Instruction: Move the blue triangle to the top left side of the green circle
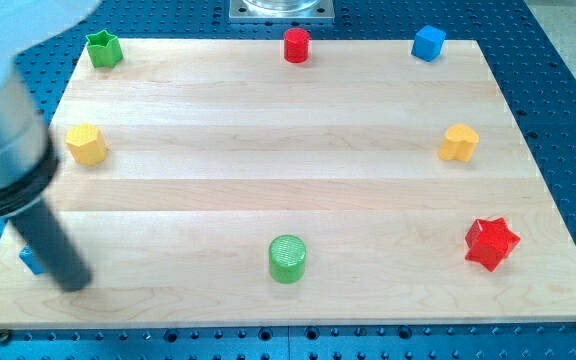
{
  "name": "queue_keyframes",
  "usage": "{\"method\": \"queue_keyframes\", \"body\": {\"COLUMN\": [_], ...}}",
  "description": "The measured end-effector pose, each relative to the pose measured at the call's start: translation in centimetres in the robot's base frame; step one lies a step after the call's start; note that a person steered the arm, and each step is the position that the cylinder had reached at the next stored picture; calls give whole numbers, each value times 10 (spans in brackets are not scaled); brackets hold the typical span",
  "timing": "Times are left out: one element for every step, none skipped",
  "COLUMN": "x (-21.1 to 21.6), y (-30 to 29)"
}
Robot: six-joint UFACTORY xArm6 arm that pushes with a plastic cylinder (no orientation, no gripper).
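My tip (73,281) (no gripper here) touches the mostly hidden blue triangle (31,262), well left of green circle (288,258).

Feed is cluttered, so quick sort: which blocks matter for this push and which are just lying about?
In play: blue triangle, mostly hidden behind my tip at the view's bottom left; green circle.

Lying about: green star, red cylinder, blue cube, two yellow blocks, red star.

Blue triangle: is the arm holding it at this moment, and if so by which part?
Nothing is held; the arm has only a rod. My tip sits just right of the blue triangle, which the rod mostly hides; contact cannot be told.
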State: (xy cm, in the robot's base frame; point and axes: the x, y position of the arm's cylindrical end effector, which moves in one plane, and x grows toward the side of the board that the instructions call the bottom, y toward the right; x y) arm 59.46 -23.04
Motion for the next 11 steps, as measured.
{"method": "queue_keyframes", "body": {"x": [15,-15,-32,-43,-66,-73,-65,-41,-38,-39,-53], "y": [-73,-34,6,11,42,51,11,9,27,58,68]}}
